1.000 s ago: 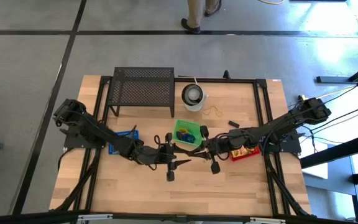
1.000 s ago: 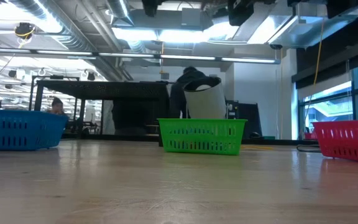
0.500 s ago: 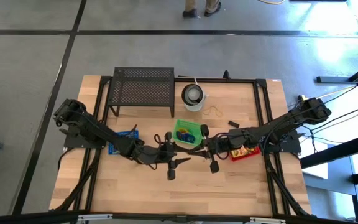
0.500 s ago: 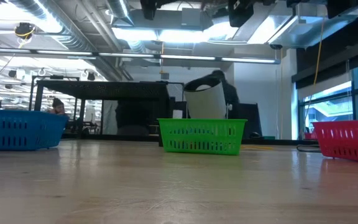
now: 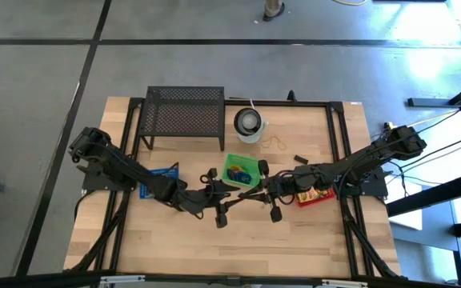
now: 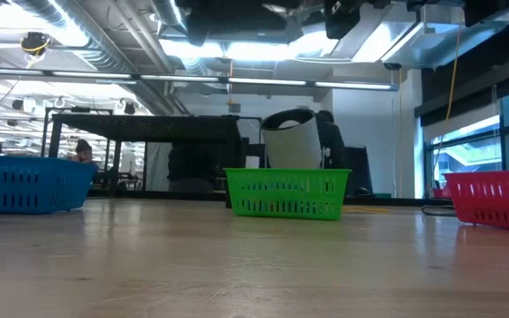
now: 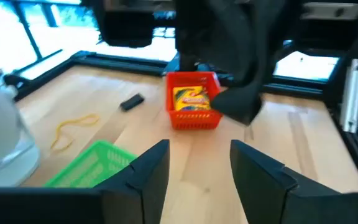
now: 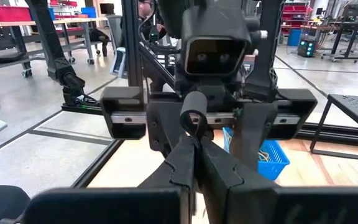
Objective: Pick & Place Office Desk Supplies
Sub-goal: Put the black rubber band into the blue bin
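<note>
Both grippers meet in the air just near the green basket (image 5: 232, 162), which holds small blue and yellow items. My right gripper (image 8: 194, 146) is shut, and a small dark loop (image 8: 193, 115) stands up from its fingertips. My left gripper (image 7: 199, 148) faces it, open; in the right wrist view its fingers (image 8: 160, 127) stand apart on either side of the loop. A yellow crayon-type box (image 7: 191, 99) lies in the red basket (image 7: 211, 118). A small black clip (image 7: 131, 102) and a yellow rubber band (image 7: 73, 127) lie on the table. My right gripper pinches the lower end of the dark loop (image 8: 193, 132) between its two fingertips. The fingers come in level from the table's right side. The loop stands above the tips, lifted clear of the table. My left gripper touches nothing that shows.
A blue basket (image 5: 157, 180) sits under the left arm. A black mesh rack (image 5: 184, 112) and a round white cup (image 5: 248, 122) stand at the far edge. Bare wood stretches along the table's near side (image 5: 238, 248). A person stands in the room behind (image 6: 330, 141).
My left gripper has rolled about its own line and tipped a little downward while staying beside my right gripper. The person walking past the table's far edge has almost left the high view.
</note>
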### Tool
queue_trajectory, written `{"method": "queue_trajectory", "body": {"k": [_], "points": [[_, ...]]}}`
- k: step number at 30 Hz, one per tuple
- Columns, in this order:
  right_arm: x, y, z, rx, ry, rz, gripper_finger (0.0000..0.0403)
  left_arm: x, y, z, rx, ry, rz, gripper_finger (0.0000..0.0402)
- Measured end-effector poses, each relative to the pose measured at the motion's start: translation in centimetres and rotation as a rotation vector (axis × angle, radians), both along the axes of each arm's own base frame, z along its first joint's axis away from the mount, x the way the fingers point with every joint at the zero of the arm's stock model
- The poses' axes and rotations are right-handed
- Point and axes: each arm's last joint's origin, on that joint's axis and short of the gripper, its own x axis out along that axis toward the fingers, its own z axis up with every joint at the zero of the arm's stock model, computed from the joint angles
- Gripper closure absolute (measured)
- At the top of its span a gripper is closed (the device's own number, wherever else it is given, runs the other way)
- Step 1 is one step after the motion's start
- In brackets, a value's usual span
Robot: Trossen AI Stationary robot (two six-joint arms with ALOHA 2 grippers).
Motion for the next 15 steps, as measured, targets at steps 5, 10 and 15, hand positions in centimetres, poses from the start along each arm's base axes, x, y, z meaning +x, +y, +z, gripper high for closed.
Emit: {"method": "queue_trajectory", "body": {"k": [5, 10, 15], "points": [[0.0, 0.0, 0.0, 0.000, 0.000, 0.000, 0.0386, 0.0, 0.1, 0.0, -0.043, -0.013, 0.027, 0.0216], [0.0, 0.0, 0.0, 0.000, 0.000, 0.000, 0.0386, 0.2, -0.3, 0.5, -0.066, -0.053, -0.056, 0.0197], [0.0, 0.0, 0.0, 0.000, 0.000, 0.000, 0.0386, 0.3, -0.3, 1.0, -0.009, -0.090, -0.078, 0.0188]]}}
